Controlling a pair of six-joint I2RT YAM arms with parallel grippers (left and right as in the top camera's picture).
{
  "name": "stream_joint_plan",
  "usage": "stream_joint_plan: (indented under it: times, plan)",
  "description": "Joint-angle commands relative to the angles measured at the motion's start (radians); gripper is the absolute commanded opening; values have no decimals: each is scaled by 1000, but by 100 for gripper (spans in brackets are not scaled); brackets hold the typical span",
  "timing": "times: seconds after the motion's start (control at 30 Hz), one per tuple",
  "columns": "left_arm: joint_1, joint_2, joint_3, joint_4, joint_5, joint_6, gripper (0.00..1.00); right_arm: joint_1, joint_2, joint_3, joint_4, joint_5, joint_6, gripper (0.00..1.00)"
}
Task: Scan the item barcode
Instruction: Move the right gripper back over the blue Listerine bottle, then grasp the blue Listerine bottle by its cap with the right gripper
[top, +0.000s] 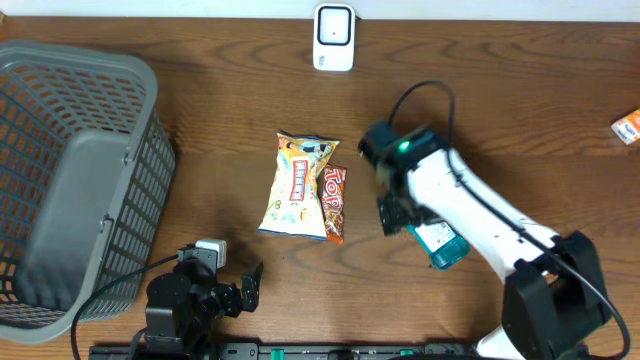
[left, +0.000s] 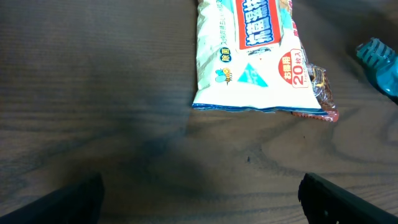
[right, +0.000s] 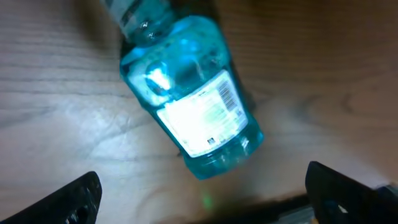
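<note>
There is one bottle (right: 193, 106), one packet of wipes, one snack packet, one basket (top: 60, 120), one white scanner (top: 333, 37), and one small orange packet (top: 627, 127) at the far right edge of the table (top: 500, 100).

The bottle lies on its side on the table at the near right, partly hidden from above by the right arm. In the wrist view it lies just ahead of the right gripper (top: 396, 213), lined up with the gap between the two fingers (right: 78, 199). The fingers stand wide apart and neither touches it.

The bottle is clear teal plastic with blue liquid inside and a clear neck. Its white label faces up (the barcode (right: 227, 96) runs along one edge of the label, and the small print is blurred).

The two packets lie side by side in the middle of the table. The white and yellow bag (top: 297, 185) is on the left and overlaps the orange packet (top: 334, 205) on its right.

The left gripper (left: 200, 186) hangs low at the near left with its fingers spread and nothing between them, and the bag's near edge is just beyond it. The basket stands on the left, and the scanner stands at the far middle.
</note>
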Motion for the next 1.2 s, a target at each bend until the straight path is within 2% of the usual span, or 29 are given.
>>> stream_joint_plan:
  times: [0.0,0.1,0.3,0.33,0.37,0.47,0.7,1.03,1.13,1.17]
  plan:
    - [4,-6,-3,-46,4,2,100,17,-7,-125,89,71,-103,99]
    - [4,-6,-3,-46,4,2,100,14,-7,-210,198,72,-132,99]
    - [4,-6,-3,-46,4,2,100,8,-7,-376,464,72,-298,98]
    - [4,-6,-3,-46,4,2,100,8,-7,-398,503,72,-330,97]
    - [4,-6,-3,-46,5,2,100,7,-7,-424,546,72,-372,91]
    - [4,-6,-3,-46,4,2,100,7,-6,-488,636,72,-431,86]
    - [4,-6,-3,-46,4,2,100,-16,-5,-533,659,19,-430,74]
    - [4,-6,-3,-46,4,2,100,-25,-5,-528,695,-319,-476,64]
    - [4,-6,-3,-46,4,2,100,-25,-5,-511,727,-372,-475,54]
    - [4,-6,-3,-46,4,2,100,-25,-5,-501,739,-380,-473,45]
